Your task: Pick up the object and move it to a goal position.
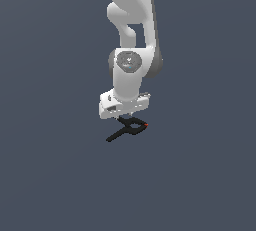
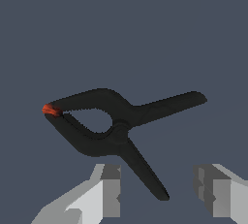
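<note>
The object is a small black spring clamp point(image 1: 131, 127) with a tiny red-orange tip point(image 1: 146, 124), lying on the flat dark grey surface right under my white gripper point(image 1: 126, 118). In the wrist view the clamp point(image 2: 114, 121) shows whole, with its red tip point(image 2: 50, 110) at one end and two thin handles spreading out at the other. My gripper point(image 2: 161, 194) is open. Its two grey fingers point(image 2: 110, 189) stand on either side of the end of one handle and do not touch it.
The white arm point(image 1: 131, 35) rises straight above the clamp. A plain dark grey surface point(image 1: 50, 175) lies all around. No goal marker shows in either view.
</note>
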Controlling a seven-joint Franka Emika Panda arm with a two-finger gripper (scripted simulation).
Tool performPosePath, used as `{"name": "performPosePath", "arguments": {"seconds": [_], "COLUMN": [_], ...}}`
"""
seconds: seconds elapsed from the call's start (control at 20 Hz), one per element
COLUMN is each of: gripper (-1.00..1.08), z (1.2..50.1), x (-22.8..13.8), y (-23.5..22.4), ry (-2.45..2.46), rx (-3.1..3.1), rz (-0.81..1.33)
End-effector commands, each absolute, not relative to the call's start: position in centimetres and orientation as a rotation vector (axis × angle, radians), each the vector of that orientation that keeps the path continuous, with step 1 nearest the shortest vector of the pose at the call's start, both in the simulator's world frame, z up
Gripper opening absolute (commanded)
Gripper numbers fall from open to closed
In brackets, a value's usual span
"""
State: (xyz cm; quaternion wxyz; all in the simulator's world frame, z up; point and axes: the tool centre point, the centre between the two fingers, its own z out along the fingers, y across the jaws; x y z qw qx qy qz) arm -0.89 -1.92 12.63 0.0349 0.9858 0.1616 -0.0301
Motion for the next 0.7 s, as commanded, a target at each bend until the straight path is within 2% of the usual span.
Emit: {"name": "performPosePath", "arguments": {"seconds": [0.0, 0.65], "gripper": [0.28, 0.28], "z": [11.6, 6.9], "x": [-1.6, -5.5], "y": [-2.6, -5.4], "ry": [0.612, 1.186], "rx": [2.995, 2.772], "rz": [-0.126, -0.306]}}
